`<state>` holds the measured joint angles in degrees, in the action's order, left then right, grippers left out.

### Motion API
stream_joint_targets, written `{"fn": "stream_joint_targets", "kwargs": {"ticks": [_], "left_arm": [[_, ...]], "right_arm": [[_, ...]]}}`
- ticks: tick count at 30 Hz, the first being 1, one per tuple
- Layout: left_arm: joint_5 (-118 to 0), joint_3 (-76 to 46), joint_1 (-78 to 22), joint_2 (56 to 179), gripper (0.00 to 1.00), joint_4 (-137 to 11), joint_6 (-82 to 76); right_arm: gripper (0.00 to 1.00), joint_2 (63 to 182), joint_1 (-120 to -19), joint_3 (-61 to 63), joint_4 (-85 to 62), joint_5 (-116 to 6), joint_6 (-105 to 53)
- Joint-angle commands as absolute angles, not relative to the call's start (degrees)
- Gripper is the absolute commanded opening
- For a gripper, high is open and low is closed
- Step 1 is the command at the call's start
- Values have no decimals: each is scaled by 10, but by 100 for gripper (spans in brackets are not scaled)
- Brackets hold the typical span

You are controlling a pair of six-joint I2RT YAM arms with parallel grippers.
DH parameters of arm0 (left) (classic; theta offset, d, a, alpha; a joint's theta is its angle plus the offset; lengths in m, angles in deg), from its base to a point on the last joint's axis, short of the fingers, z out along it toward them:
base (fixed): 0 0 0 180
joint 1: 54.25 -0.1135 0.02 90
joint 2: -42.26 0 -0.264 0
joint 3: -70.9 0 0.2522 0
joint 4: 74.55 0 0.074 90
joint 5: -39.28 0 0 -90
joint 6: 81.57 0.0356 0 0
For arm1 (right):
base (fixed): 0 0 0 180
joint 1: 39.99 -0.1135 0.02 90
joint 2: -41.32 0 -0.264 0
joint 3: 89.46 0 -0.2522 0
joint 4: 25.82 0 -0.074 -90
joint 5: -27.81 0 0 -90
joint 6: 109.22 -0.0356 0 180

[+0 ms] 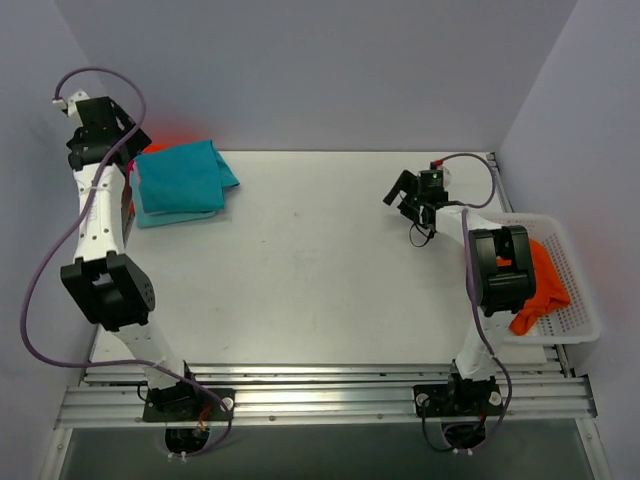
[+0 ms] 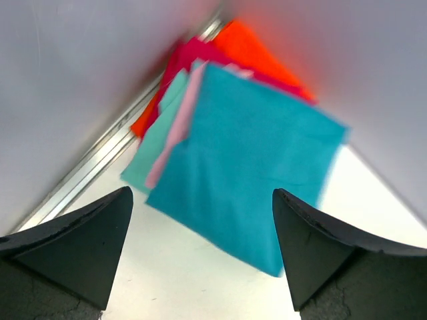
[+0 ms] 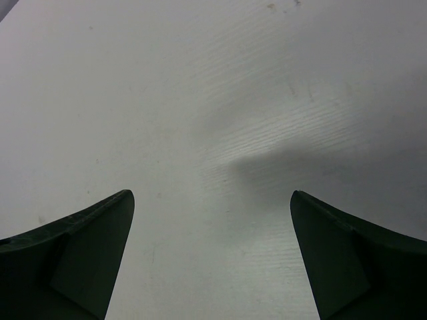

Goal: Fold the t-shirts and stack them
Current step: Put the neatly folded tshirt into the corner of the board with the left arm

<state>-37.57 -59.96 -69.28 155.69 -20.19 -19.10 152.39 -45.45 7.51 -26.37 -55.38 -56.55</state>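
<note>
A folded stack of t-shirts lies at the table's far left corner. The deep teal t-shirt [image 1: 180,175] [image 2: 253,173] is on top, and a pale aqua one [image 1: 150,212] [image 2: 157,143] shows under it. The left wrist view also shows a pink edge [image 2: 177,127] and a bright orange shirt [image 2: 257,53] at the bottom by the wall. My left gripper [image 1: 128,150] [image 2: 201,192] hangs open above the stack's edge, holding nothing. Another orange t-shirt [image 1: 545,285] lies crumpled in the basket. My right gripper [image 1: 402,198] [image 3: 211,194] is open over bare table.
The white mesh basket [image 1: 578,300] sits at the right edge of the table [image 1: 310,270], beside the right arm. Grey walls close in the back and both sides. An aluminium rail runs along the near edge.
</note>
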Motion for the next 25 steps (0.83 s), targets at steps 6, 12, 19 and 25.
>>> {"fn": "stream_joint_targets", "kwargs": {"ticks": [6, 12, 19, 25], "left_arm": [[-313, -374, -493, 1287, 94, -363, -179], [-319, -72, -433, 1135, 94, -508, -203], [-296, -6, -337, 1105, 94, -553, -173], [-286, -11, -308, 1113, 94, -553, -151]], "right_arm": [[100, 1397, -602, 51, -300, -610, -445], [100, 1316, -672, 84, -317, -700, -385], [100, 1202, -708, 164, -308, -765, -390], [100, 1106, -765, 202, -252, -860, -416]]}}
